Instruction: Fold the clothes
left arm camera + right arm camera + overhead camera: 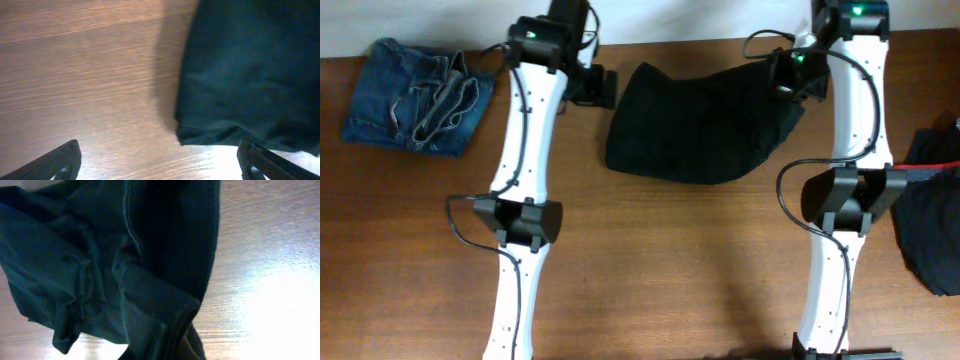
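Note:
The black trousers [695, 125] lie bunched in a rough folded heap at the table's back centre. My right gripper [788, 82] is shut on their raised right corner. In the right wrist view the gathered black fabric [125, 270] covers the left and middle of the frame and hides the fingers. My left gripper [600, 88] hovers open just left of the trousers' left edge. In the left wrist view both fingertips [57, 162] stand wide apart over bare wood, with the trousers' edge [250, 75] ahead to the right and nothing between the fingers.
Folded faded blue jeans [415, 95] sit at the back left corner. A dark garment with a reddish band [932, 215] lies at the right edge. The brown wooden table [670, 270] stretches toward the front between both arms.

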`<state>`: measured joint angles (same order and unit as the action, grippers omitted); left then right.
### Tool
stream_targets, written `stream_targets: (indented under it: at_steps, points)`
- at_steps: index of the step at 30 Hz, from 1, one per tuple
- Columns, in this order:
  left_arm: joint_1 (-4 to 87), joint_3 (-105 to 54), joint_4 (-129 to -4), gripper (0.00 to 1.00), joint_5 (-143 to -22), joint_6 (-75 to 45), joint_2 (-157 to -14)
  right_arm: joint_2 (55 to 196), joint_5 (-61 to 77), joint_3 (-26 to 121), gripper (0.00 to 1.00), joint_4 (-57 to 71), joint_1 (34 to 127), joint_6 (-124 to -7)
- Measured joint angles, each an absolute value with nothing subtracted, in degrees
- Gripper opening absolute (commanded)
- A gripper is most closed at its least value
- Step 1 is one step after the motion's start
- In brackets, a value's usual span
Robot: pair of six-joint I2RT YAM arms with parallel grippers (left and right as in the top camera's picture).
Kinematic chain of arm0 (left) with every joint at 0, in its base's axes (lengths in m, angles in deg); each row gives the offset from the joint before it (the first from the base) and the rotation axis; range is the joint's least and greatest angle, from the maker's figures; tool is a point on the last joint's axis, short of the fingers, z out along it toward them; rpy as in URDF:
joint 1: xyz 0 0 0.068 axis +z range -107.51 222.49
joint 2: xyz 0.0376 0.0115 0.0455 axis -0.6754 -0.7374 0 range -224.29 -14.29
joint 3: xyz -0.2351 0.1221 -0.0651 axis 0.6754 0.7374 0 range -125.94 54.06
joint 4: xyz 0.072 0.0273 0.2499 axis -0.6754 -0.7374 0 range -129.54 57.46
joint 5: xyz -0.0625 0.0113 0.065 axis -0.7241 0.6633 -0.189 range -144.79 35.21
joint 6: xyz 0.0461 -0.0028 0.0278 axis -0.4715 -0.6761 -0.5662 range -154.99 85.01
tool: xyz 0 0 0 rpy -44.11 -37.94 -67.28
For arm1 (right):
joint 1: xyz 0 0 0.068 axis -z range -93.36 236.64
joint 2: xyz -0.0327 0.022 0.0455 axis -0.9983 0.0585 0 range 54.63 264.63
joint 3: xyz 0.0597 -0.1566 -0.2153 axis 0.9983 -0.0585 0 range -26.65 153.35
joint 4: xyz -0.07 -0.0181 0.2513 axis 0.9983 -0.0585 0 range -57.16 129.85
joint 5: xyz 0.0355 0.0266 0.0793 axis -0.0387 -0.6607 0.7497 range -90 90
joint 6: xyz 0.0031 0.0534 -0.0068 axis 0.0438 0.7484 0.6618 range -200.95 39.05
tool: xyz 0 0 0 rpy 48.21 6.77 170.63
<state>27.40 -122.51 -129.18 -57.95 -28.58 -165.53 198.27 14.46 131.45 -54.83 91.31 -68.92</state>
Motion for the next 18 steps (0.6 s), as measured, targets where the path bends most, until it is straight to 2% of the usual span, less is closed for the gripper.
stream_targets:
  at_steps: [11, 18]
  points:
    - [35.57, -122.51, -129.18, 0.99, -57.73, -28.58, -165.53, 198.27, 6.26, 131.45, 0.04, -53.67, 84.23, -60.37]
    - [36.55, -122.51, -129.18, 0.99, -57.55, -28.58, -165.53, 198.27, 5.10, 131.45, 0.04, -51.03, 80.08, -57.18]
